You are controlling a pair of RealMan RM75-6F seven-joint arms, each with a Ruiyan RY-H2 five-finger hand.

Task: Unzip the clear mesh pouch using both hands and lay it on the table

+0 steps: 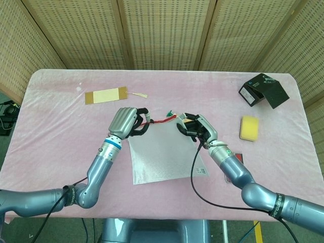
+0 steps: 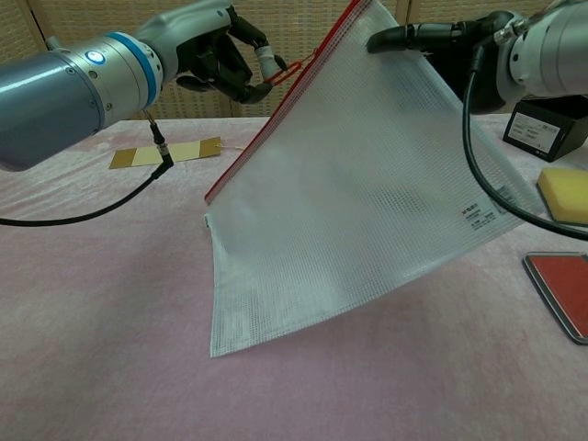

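The clear mesh pouch [image 1: 164, 154] [image 2: 358, 202] with a red zipper edge hangs tilted above the pink table [image 1: 61, 131], its lower corner near the cloth. My left hand [image 1: 126, 123] [image 2: 216, 60] pinches the red zipper pull [image 2: 278, 72] at the pouch's upper left. My right hand [image 1: 196, 126] [image 2: 441, 41] grips the pouch's top right corner and holds it high. The red zipper edge [image 2: 276, 124] runs down to the left from that corner.
A tan card with a string [image 1: 105, 94] [image 2: 165, 153] lies at the back left. A black box [image 1: 263, 90] [image 2: 542, 129] stands at the back right, a yellow sponge [image 1: 249, 127] [image 2: 565, 195] in front of it, and a red flat object [image 2: 560, 294] at the right front.
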